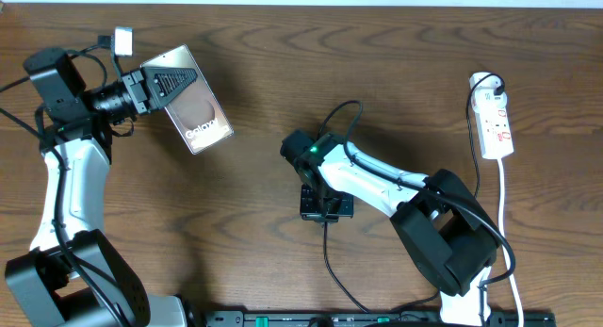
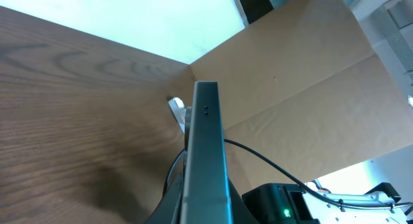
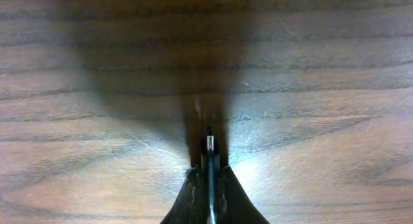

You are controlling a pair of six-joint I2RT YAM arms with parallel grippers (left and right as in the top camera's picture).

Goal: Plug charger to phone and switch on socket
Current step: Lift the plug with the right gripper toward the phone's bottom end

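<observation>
Right gripper (image 1: pixel 325 206), 6 o'clock of centre, nearest: jaws together on the charger (image 3: pixel 208 145), a small metal plug tip on a thin, limp black cable that trails toward the near edge. Tabletop (image 1: pixel 283 44): brown wood, pronounced grain, slight sheen. Socket (image 1: pixel 495 120), 2 o'clock, well apart from both grippers: white elongated plastic strip with red marks and a white cord. Phone (image 1: pixel 203 115), 10 o'clock: flat bronze-grey rectangle, glossy face, white lettering, with a thin metallic edge in the left wrist view. Left gripper (image 1: pixel 174 82): clamped on the phone's far end, one ribbed black finger across its face. Hazards, as judged: the tip is narrow and the port is not visible, so a small misalignment could jam or bend the plug. The smooth phone may slide in the clamp under insertion force. The slack cable may snag on the right arm. The socket's switch demands a long reach.
</observation>
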